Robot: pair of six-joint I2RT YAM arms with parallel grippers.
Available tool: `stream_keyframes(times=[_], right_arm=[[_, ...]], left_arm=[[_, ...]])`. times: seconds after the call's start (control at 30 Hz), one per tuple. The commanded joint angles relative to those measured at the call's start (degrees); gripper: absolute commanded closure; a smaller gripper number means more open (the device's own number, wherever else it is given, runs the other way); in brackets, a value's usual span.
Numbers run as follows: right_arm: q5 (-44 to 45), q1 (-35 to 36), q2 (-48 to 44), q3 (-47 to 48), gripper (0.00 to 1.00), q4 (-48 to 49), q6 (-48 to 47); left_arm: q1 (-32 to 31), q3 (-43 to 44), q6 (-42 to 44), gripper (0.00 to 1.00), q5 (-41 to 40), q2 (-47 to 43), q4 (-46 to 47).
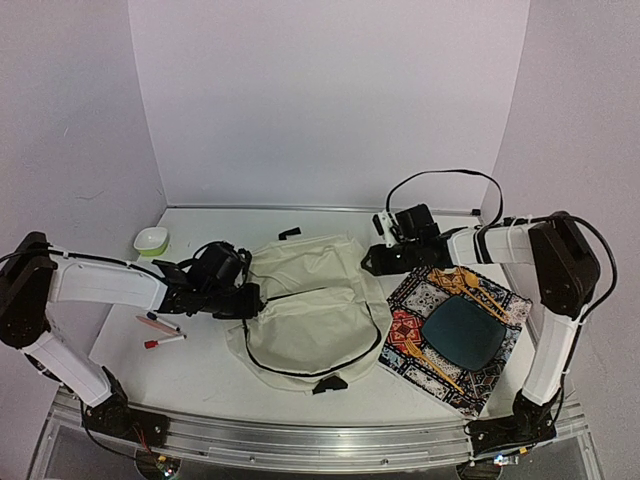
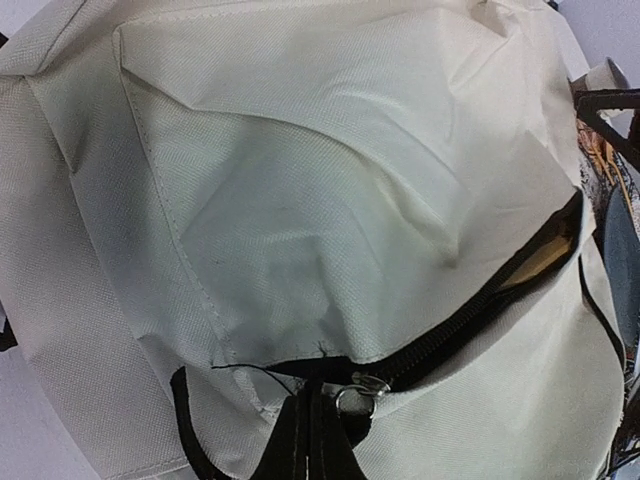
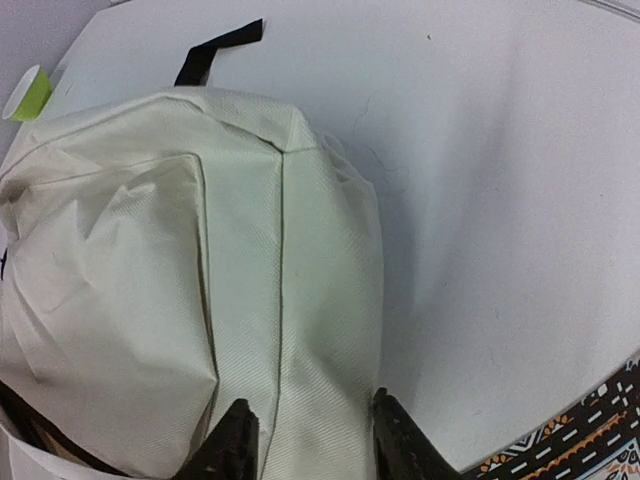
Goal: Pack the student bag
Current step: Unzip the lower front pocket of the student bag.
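The student bag [image 1: 310, 310], cream fabric with black zipper lines, lies flat in the middle of the table. My left gripper [image 1: 245, 300] is at its left edge. In the left wrist view that left gripper [image 2: 312, 425] is shut on the bag at the end of the black zipper, right beside the metal slider ring [image 2: 362, 392]. The zipper gapes to the right over something tan [image 2: 545, 262]. My right gripper [image 1: 375, 262] is at the bag's upper right edge. In the right wrist view its jaws [image 3: 315, 445] stand apart, with a fold of the student bag [image 3: 180, 260] between them.
A patterned placemat [image 1: 500, 372] with a dark blue plate [image 1: 463, 333] lies right of the bag. A small green-rimmed bowl [image 1: 151, 240] and two pens [image 1: 160, 332] are at the left. The bag's black strap [image 1: 290, 232] points toward the back wall.
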Motion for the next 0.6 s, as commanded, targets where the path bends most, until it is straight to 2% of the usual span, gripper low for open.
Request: stream_keyframes(times=[0.0, 0.13, 0.33, 0.57], right_arm=[[-0.02, 3.09, -8.33, 0.02, 0.49, -0.80, -5.00], [-2.15, 6.88, -9.72, 0.97, 0.45, -1.33, -10.96], [-7.05, 12.63, -6.20, 4.74, 0.44, -3.28, -18.53], [-9.83, 17.20, 0.17, 11.25, 0.45, -6.21, -21.20]], left_arm=[[-0.48, -0.63, 0.23, 1.00, 1.08, -1.27, 0.88], [-0.38, -0.88, 0.64, 1.00, -1.19, -1.35, 0.33], [-0.10, -1.00, 0.99, 1.00, -3.37, -2.11, 0.17], [0.50, -1.46, 0.86, 1.00, -3.05, -2.30, 0.36]])
